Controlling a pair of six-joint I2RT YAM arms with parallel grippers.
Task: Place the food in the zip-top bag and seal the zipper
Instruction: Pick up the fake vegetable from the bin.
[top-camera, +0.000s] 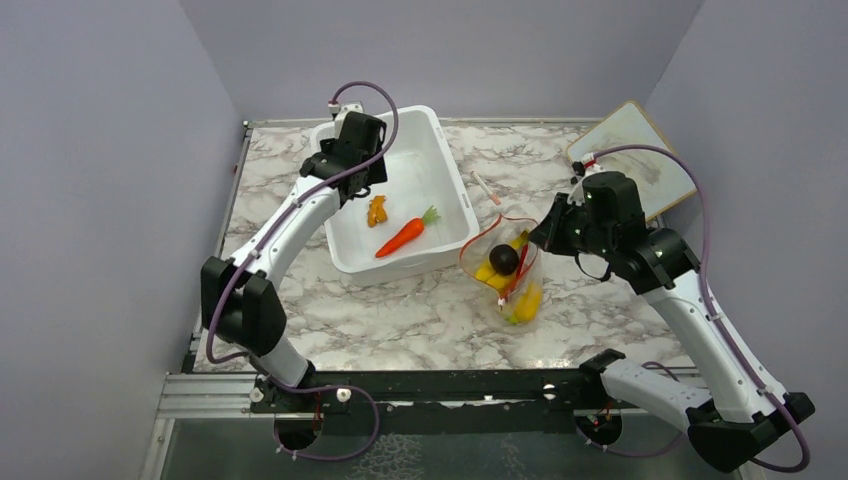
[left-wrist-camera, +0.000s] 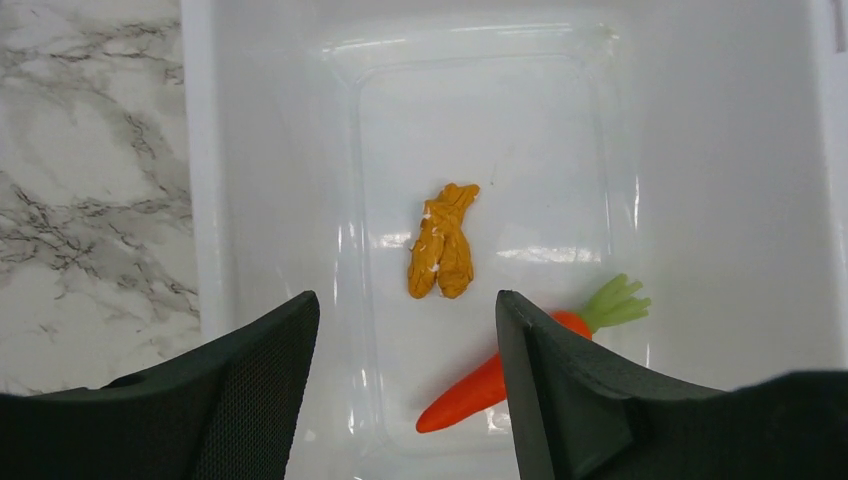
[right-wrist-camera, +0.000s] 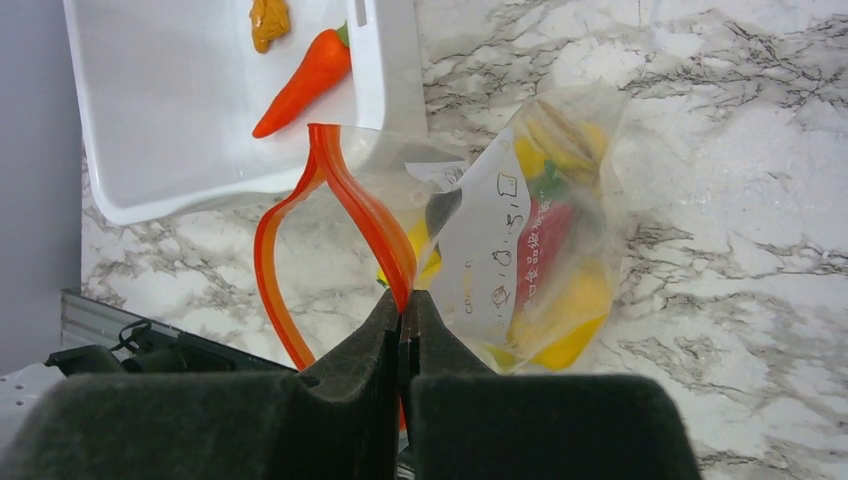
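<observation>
Presently the white rectangular plastic tub (top-camera: 425, 165) is holding an orange carrot with a green top (top-camera: 405, 236) and a lump of small orange bits (top-camera: 377, 211), lying just apart. The left gripper (left-wrist-camera: 405, 305) is hovering over them, fingers spread, gripping nothing. The clear floppy zip-top bag (right-wrist-camera: 480, 230) is sitting on the marble table (top-camera: 420, 320) just beside the tub's near right corner, carrying a dark brown round fruit (top-camera: 503, 259), yellow pieces and something red. The right gripper (right-wrist-camera: 402, 305) is pinching the red-orange zipper (right-wrist-camera: 360, 205), fingers pressed together on it, the mouth gaping. Bare marble is lying open before the bag. Small printed marks are showing on the bag, too small to read.
</observation>
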